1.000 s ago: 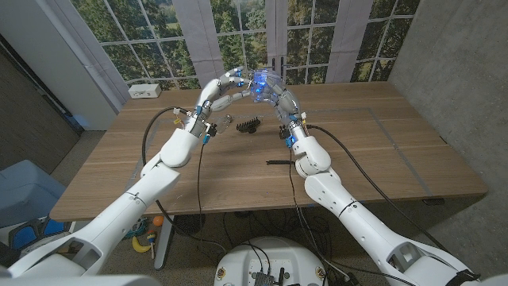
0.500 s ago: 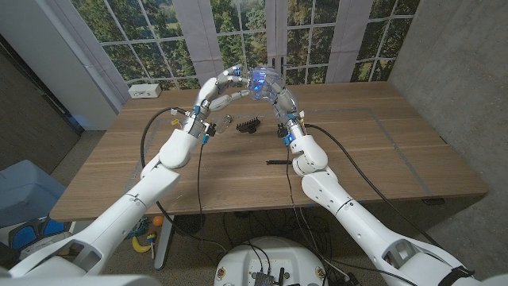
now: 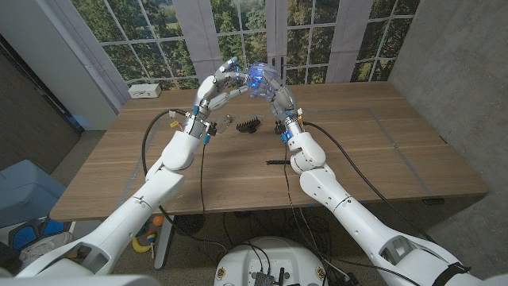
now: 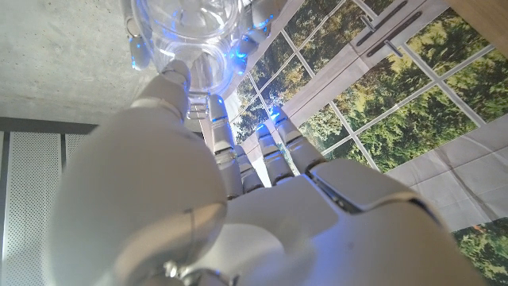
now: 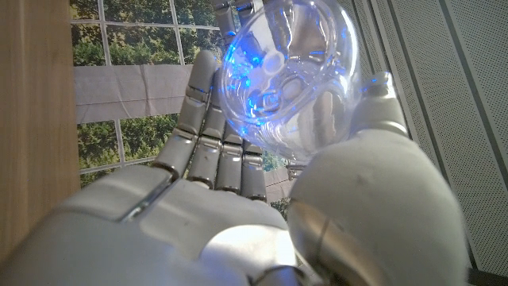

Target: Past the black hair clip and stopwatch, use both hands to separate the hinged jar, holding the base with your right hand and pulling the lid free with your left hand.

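Clear, rigid plastic, the one hinged jar (image 3: 259,78) likely handles light but slick, so take base and lid separately. One black hair clip (image 3: 249,124) lies on the worktop (image 3: 381,151) at 6 o'clock below it. Right robot hand (image 3: 275,94) grasps the base, left robot hand (image 3: 221,87) open beside the jar, aloft.

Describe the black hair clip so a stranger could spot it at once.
Start at the far edge of the wooden table, beneath the raised hands. The black hair clip lies there, toothed and dark, right of a smaller, shinier object.
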Available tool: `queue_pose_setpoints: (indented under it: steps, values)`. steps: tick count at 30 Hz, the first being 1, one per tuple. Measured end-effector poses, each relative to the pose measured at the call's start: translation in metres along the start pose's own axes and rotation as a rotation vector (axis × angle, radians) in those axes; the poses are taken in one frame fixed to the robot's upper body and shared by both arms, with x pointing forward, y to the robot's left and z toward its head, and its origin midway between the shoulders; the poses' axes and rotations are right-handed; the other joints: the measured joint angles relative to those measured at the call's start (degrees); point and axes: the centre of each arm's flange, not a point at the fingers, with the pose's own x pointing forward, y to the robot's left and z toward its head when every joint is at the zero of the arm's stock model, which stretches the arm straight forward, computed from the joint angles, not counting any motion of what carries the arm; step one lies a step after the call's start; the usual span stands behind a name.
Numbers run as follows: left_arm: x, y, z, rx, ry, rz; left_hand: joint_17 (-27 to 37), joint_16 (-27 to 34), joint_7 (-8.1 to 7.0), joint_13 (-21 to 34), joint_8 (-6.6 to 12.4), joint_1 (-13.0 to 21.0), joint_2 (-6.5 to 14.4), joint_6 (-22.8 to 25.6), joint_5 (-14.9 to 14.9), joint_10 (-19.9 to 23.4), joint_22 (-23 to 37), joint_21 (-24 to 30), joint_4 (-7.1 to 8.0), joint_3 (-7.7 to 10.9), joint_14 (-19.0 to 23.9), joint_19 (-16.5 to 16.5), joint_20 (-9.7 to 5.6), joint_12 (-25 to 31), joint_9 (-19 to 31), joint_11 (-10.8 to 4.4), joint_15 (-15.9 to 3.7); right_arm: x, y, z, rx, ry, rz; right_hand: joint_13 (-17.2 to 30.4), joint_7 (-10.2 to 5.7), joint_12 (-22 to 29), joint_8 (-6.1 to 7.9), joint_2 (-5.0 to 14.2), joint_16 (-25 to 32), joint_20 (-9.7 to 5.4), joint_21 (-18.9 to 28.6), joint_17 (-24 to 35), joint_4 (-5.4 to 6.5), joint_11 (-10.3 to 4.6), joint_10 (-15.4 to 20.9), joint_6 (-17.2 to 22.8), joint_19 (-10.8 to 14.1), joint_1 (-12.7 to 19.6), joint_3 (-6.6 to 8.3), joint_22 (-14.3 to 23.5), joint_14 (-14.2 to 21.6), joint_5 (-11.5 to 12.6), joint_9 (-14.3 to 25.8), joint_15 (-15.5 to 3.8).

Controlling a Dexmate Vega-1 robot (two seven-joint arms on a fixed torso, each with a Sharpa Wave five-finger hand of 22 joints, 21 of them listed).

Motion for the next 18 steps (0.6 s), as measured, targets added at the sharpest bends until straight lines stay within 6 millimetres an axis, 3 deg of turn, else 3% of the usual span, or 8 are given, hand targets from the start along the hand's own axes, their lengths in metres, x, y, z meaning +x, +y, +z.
queue_pose_setpoints:
  steps: [1,2,7,13,15,18]
  values:
    - [0.0,0.0,0.0,0.005,-0.001,0.001,0.1,0.0,-2.08,0.1,0.12,0.0,0.0,-4.1,0.0,-0.4,0.0,0.0,0.0,0.0,0.0,-0.2,0.21,0.0,0.6,0.04,0.0,0.0,-0.001,-0.001,0.0,0.002,-0.001,0.0,0.0,0.0,0.0,0.0,0.0,0.0,0.0,0.0,0.0,0.0,0.0,0.0,0.0,0.0,0.0,0.0,0.0,0.0,0.0,0.0]
    - [0.0,0.0,0.0,0.012,-0.002,0.009,0.1,0.0,-2.75,0.2,0.23,0.0,0.0,-6.2,0.0,-0.7,0.0,0.0,0.0,0.0,0.0,-0.2,0.2,0.0,1.0,0.36,0.0,-0.002,-0.002,-0.004,-0.001,0.009,-0.005,0.1,0.0,0.0,0.01,0.0,0.0,0.01,0.0,0.0,0.0,0.0,0.0,0.0,0.0,0.0,0.0,0.0,0.0,0.0,0.0,0.0]
    - [-0.003,-0.001,0.003,0.006,0.001,0.082,0.1,0.1,-3.46,0.4,1.48,-0.3,0.4,-7.7,0.0,-0.8,0.0,-0.4,0.0,0.0,0.0,-0.3,0.31,0.3,2.5,0.49,0.0,0.002,0.0,-0.004,0.019,0.01,-0.001,0.1,0.0,0.0,0.01,0.0,0.0,0.23,0.4,0.0,0.0,0.0,0.0,0.0,-0.4,0.0,0.0,-0.3,0.0,0.0,0.0,0.0]
    - [-0.004,-0.002,-0.001,0.023,0.023,0.114,0.1,0.4,-5.38,0.6,3.61,0.0,1.2,-5.8,0.3,-0.3,0.0,-0.4,0.0,0.01,-0.6,-0.5,0.5,0.6,3.9,0.0,0.04,0.006,-0.001,-0.004,0.024,0.003,-0.003,0.1,0.0,0.0,0.01,0.0,0.0,0.23,0.7,0.0,0.0,0.0,0.0,0.0,-0.4,0.0,0.0,-0.6,0.0,0.0,0.0,0.0]
    - [-0.004,-0.001,-0.001,0.025,0.027,0.12,0.1,0.4,-6.68,0.7,5.52,-0.2,1.5,-3.3,0.3,0.1,0.0,-0.6,-0.21,-0.21,-1.4,-0.5,0.5,1.1,4.8,-0.46,0.03,0.007,-0.001,-0.002,0.027,-0.009,-0.004,0.1,0.0,0.0,0.0,0.0,0.0,0.23,0.8,0.0,0.0,0.01,0.0,0.0,-0.4,0.0,0.0,-0.6,0.0,0.0,0.0,0.0]
    - [-0.006,0.002,-0.006,0.033,0.041,0.119,0.1,0.4,-7.15,0.5,8.74,-0.4,1.6,2.1,0.7,1.7,0.0,-0.6,-0.05,-0.41,-1.4,-0.6,0.62,1.3,5.8,-0.76,0.0,0.009,-0.003,0.0,0.031,-0.023,-0.012,0.1,-0.01,0.0,-0.01,0.0,0.0,0.25,1.0,0.0,0.0,0.01,0.0,0.0,-0.4,0.0,0.0,-0.8,0.0,0.0,0.0,0.0]
